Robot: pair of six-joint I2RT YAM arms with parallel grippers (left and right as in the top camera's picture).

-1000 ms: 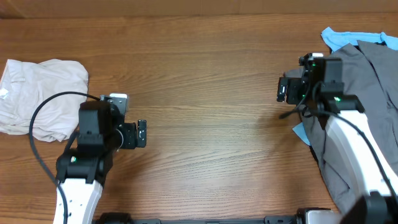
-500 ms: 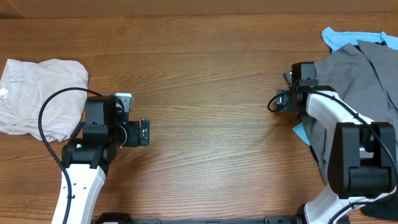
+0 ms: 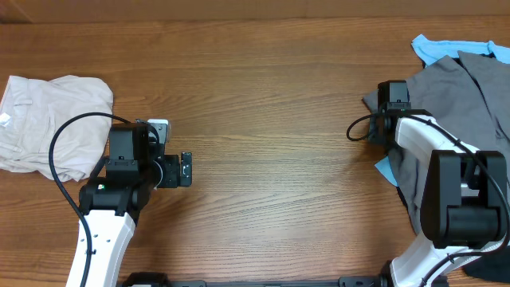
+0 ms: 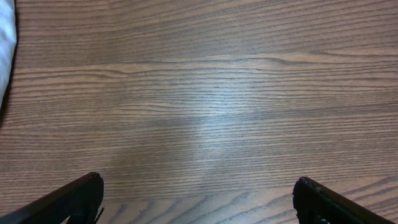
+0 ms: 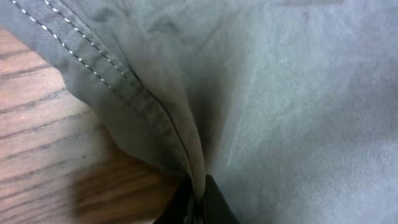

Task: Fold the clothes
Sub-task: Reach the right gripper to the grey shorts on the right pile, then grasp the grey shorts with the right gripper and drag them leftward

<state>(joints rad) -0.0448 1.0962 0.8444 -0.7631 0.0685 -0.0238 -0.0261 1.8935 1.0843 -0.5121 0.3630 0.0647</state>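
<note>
Grey shorts [image 3: 458, 104] lie heaped at the right edge of your table [image 3: 271, 88]. Your right gripper [image 5: 198, 198] has its jaws pinched on a fold beside the stitched hem. Your left gripper [image 4: 199, 190] hangs spread wide over bare wood.

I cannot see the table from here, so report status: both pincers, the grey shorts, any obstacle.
Left pincer open, empty, over table. Right pincer shut on grey shorts, fold by hem. Cream garment far left, not in the way.
</note>
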